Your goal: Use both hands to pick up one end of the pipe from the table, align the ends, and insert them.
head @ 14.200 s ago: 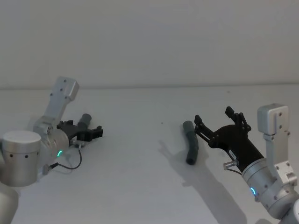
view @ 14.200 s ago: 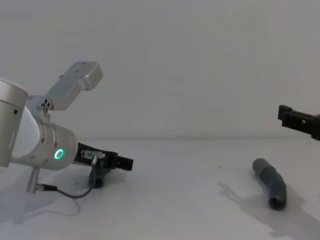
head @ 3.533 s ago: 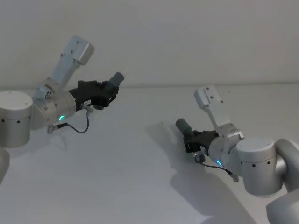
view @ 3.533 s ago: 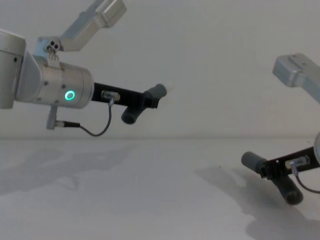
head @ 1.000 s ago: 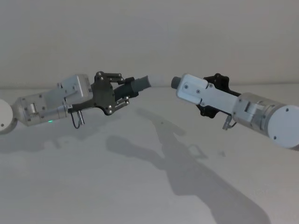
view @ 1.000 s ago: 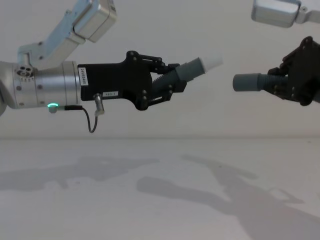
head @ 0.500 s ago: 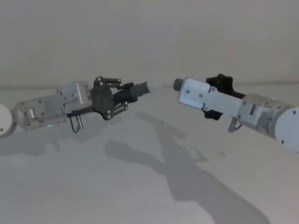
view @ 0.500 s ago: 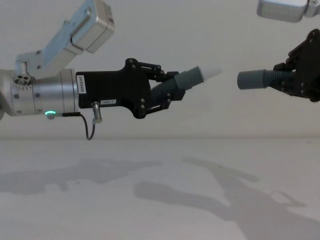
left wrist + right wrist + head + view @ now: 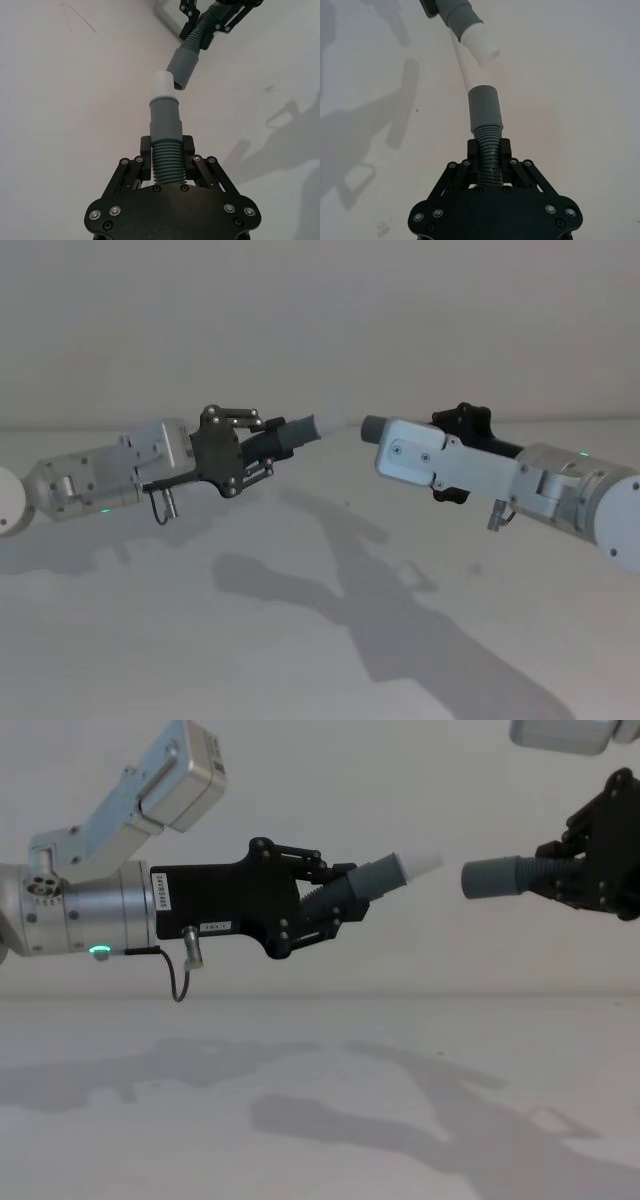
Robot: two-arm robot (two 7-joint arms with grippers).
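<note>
I am holding both halves of the pipe up in the air over the middle of the counter (image 9: 300, 1120), well clear of its surface. My left claw (image 9: 166, 150) is clamped on the ribbed stretch of the plug piece (image 9: 165, 125), with the white tip (image 9: 420, 863) pointing towards my right side. My right claw (image 9: 489, 150) is clamped the same way on the ribs of the socket piece (image 9: 484, 112), with its mouth (image 9: 468, 880) facing back at the tip.

The two ends are near each other but not touching. From the chest a small gap shows between them. The tip slopes upward and sits a little higher than the mouth.

From both wrists the lines do not meet either. The tip lies just beside the mouth's rim, not in front of the opening, and the two pieces stand at an angle to each other.

So I judge the step in hand to be alignment, and I should not push yet. I want to:

- drop the tip a touch, or lift the mouth, to level them;
- swing one wrist until both pieces run along one straight line;
- shift sideways until the tip sits centred in the opening.

Only then would I close the gap slowly, along that line. Pushing in crooked would likely catch the tip on the rim and bend the ribs. It could also twist a piece in my grip, so I mean to grip firmly and watch both wrist views as I go.
</note>
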